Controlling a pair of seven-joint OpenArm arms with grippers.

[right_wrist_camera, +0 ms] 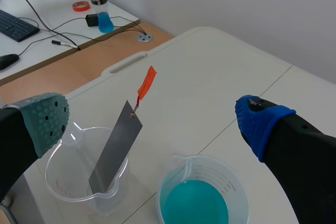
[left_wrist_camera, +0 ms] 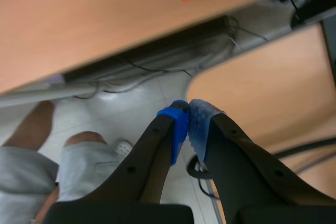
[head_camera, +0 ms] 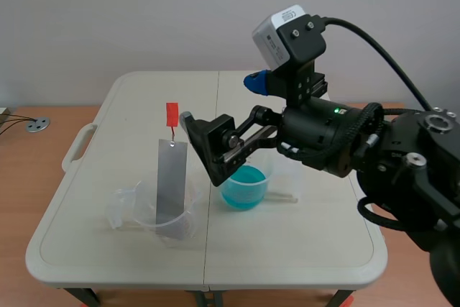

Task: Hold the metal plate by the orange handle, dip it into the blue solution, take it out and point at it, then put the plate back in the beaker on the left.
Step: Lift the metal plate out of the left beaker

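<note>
A grey metal plate [head_camera: 171,181] [right_wrist_camera: 115,148] leans upright in the clear beaker [head_camera: 172,222] [right_wrist_camera: 58,182] on the left, its orange handle [head_camera: 172,113] [right_wrist_camera: 147,83] sticking up free. To its right stands the beaker of blue solution [head_camera: 244,187] [right_wrist_camera: 195,205]. My right gripper [head_camera: 219,101] [right_wrist_camera: 152,121] hovers open above and behind both beakers, holding nothing, with the handle between and ahead of its pads. My left gripper [left_wrist_camera: 186,111] is shut on nothing and points at the floor, away from the table; it does not show in the scene view.
Both beakers stand on a white folding table [head_camera: 287,249]. Wooden desks flank it; the left one carries a bottle [right_wrist_camera: 100,6], a tape roll [right_wrist_camera: 80,6] and a keyboard [right_wrist_camera: 16,24]. A person's legs [left_wrist_camera: 79,156] show under the left gripper.
</note>
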